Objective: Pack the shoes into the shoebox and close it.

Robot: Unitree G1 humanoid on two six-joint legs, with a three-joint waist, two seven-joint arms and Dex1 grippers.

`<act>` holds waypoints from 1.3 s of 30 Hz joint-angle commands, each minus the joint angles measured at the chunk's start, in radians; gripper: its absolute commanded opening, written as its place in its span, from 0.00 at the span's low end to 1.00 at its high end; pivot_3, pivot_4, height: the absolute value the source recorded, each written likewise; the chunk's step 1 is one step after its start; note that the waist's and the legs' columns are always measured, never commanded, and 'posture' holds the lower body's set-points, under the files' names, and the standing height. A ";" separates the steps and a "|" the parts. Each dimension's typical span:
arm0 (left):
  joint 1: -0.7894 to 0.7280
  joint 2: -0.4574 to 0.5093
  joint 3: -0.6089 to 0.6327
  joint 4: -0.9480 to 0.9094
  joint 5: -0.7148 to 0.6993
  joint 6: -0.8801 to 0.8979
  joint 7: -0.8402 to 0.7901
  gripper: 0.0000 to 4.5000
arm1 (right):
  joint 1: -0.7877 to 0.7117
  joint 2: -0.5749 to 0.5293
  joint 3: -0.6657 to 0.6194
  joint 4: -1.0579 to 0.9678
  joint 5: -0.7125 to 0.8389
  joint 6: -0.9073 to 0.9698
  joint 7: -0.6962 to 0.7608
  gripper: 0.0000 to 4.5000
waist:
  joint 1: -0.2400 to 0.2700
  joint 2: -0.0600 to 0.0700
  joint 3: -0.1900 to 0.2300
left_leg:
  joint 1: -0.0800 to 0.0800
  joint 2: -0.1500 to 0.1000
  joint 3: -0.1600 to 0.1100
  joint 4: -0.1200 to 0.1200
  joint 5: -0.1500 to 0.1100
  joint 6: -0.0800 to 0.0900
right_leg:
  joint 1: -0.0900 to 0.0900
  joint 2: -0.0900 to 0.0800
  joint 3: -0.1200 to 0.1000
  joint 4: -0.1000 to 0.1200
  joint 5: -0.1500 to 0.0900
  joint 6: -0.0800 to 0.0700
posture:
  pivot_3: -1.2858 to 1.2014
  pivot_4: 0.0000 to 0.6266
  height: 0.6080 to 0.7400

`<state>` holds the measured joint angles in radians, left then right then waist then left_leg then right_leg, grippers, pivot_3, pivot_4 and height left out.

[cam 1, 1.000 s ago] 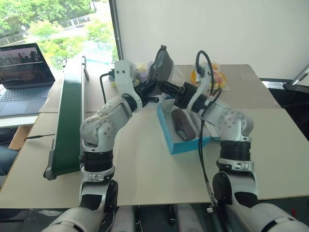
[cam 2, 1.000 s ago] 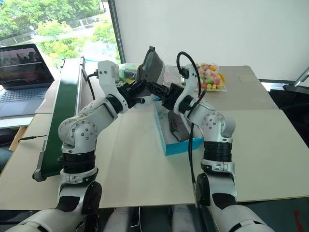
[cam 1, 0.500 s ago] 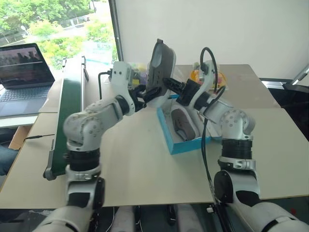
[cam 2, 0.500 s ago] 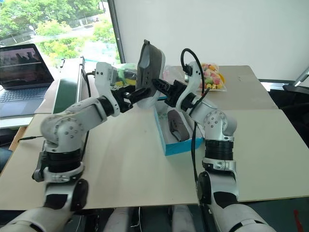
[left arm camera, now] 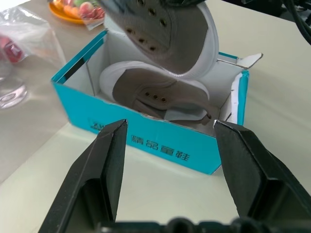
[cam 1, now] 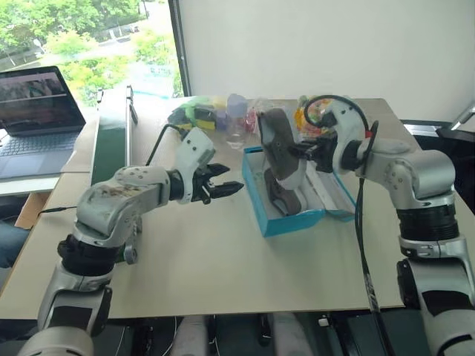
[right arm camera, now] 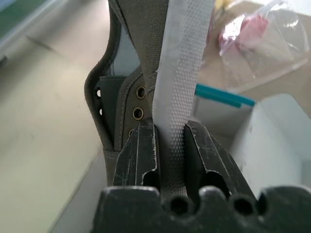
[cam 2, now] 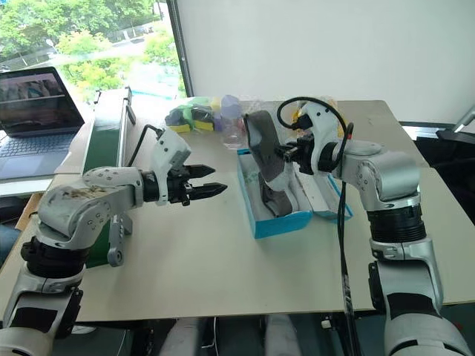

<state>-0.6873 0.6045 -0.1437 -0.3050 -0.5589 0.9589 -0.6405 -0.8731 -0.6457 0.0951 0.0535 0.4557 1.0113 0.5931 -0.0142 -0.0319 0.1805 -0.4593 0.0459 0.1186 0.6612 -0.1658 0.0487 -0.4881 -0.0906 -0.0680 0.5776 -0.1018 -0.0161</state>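
1 shoe [cam 1: 283,194] lies inside blue shoebox [cam 1: 293,221]; right gripper [cam 1: 297,150] pinches 2nd shoe [cam 1: 276,144] above it; left gripper [cam 1: 228,188] spread, empty; lid unclosed.

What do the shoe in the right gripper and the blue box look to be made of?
Held shoe: grey woven fabric upper, apparently canvas, with metal-looking eyelets; its pale sole edge looks like textured rubber. Shoebox: matte blue cardboard, white inside, going by its thin folded walls and corner flaps.
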 commanded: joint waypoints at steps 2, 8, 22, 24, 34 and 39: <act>-0.012 -0.013 0.004 -0.007 0.028 -0.041 -0.011 0.67 | 0.011 0.035 -0.055 0.020 0.008 -0.033 0.019 0.06 | -0.001 0.000 0.000 | 0.000 0.000 0.000 0.000 0.000 0.000 | 0.000 0.000 0.000 0.000 0.000 0.000 | 0.52 0.24 0.99; 0.006 -0.006 0.000 -0.006 0.042 -0.051 -0.036 0.67 | 0.060 0.072 -0.095 0.047 0.005 -0.040 0.021 0.06 | 0.002 0.000 0.000 | 0.000 0.000 0.000 0.000 0.000 0.000 | 0.000 0.000 0.000 0.001 0.001 0.001 | 0.52 0.24 0.99; 0.011 -0.017 0.015 -0.011 0.061 -0.049 -0.033 0.67 | 0.115 0.117 0.026 0.109 -0.087 -0.088 0.090 0.06 | 0.001 0.000 0.000 | 0.001 -0.001 -0.001 0.000 0.001 0.000 | 0.001 0.001 0.001 0.001 0.001 0.002 | 0.52 0.24 0.99; 0.012 -0.022 0.019 -0.011 0.062 -0.047 -0.026 0.67 | 0.098 0.114 0.069 0.136 -0.118 -0.105 0.114 0.06 | 0.001 0.000 0.000 | 0.001 -0.001 -0.001 0.000 0.001 0.000 | 0.001 0.000 0.001 0.001 0.001 0.002 | 0.52 0.24 0.99; 0.029 -0.033 0.016 -0.024 0.069 -0.052 -0.010 0.67 | -0.007 0.088 0.402 0.250 -0.367 -0.188 0.266 0.06 | -0.001 0.000 0.000 | 0.001 -0.001 -0.001 0.001 0.001 0.000 | 0.001 0.000 0.001 0.001 0.001 0.002 | 0.52 0.24 0.99; 0.033 -0.044 0.018 -0.037 0.073 -0.047 0.001 0.67 | -0.027 0.070 0.547 0.268 -0.517 -0.241 0.312 0.06 | 0.001 0.000 -0.001 | 0.006 0.000 -0.001 0.001 0.000 0.000 | 0.006 0.000 0.000 0.001 0.000 0.000 | 0.52 0.24 0.99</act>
<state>-0.6527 0.5633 -0.1440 -0.2996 -0.4918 0.9327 -0.6447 -0.9304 -0.5603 0.5490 0.2950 0.0086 0.7730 0.8725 -0.0135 -0.0321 0.1797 -0.4513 0.0457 0.1177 0.6620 -0.1655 0.0484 -0.4792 -0.0907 -0.0677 0.5783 -0.1020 -0.0160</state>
